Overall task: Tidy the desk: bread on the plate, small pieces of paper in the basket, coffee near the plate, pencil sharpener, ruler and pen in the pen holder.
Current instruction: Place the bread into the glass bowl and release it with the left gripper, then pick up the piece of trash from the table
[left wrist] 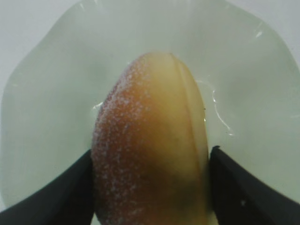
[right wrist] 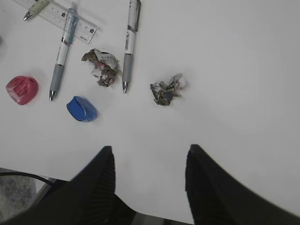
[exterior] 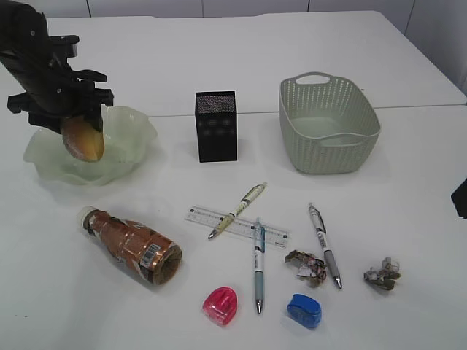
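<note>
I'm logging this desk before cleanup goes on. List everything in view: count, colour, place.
bread: one, golden-brown, between the left gripper's fingers over the plate
plate: one, pale green, far left
pen holder: one, black mesh, centre back
basket: one, grey-green, right back
coffee: one, brown bottle, lying front left
ruler: one, clear, centre, under two pens
pens: three, white and grey, centre front
pencil sharpeners: two, pink and blue, front edge
paper balls: two, white-brown, front right, second at
left gripper: black, at the plate
right gripper: black, open, above bare desk
</note>
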{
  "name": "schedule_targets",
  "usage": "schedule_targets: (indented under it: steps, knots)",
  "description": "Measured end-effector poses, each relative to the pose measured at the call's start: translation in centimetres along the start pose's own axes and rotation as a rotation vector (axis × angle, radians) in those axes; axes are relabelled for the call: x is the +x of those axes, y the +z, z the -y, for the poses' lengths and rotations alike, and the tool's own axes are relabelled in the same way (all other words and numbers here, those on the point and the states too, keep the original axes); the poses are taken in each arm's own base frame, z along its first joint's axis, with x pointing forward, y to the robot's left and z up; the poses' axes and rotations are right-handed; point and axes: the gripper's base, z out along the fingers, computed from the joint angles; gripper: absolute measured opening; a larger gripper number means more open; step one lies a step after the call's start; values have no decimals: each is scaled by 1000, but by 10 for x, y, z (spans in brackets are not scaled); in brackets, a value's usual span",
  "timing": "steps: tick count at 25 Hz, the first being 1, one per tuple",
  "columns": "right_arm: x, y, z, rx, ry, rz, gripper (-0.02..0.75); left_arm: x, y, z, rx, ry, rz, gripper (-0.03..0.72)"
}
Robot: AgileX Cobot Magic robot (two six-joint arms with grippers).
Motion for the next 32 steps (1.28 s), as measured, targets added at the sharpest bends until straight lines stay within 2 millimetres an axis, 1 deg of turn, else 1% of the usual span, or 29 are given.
schedule_targets:
  steps: [2,4,8,10,13,16,18,23,26,29,32]
  knots:
    - [0,0,0,0,0,0,363,1,3,0,-2,0,-7,552]
    - [0,0,0,0,0,-1,363,2,4,0,0,-3,-11,593]
    - [-1,2,0,1,1,2,363,4,3,-1,-10,19,-47,620]
    - [-2,2,0,1,1,2,363,5,-3,-2,-18,25,-63,620]
    - [-4,4,2,11,-2,18,363,3,-23,-4,-33,28,-82,603]
    - [-7,8,4,34,-13,25,363,1,-53,-7,-47,34,-92,583]
    - [-10,15,5,38,-12,3,363,1,-76,-10,-57,72,-108,577]
    - [-15,32,8,39,-4,-44,363,7,-123,-18,-71,160,-144,575]
    - [-19,40,9,41,0,-63,363,23,-150,-21,-16,182,-149,566]
    - [-22,55,11,44,7,-102,363,50,-165,-27,15,185,-181,540]
    - [-25,73,12,42,11,-162,363,83,-175,-37,11,195,-216,531]
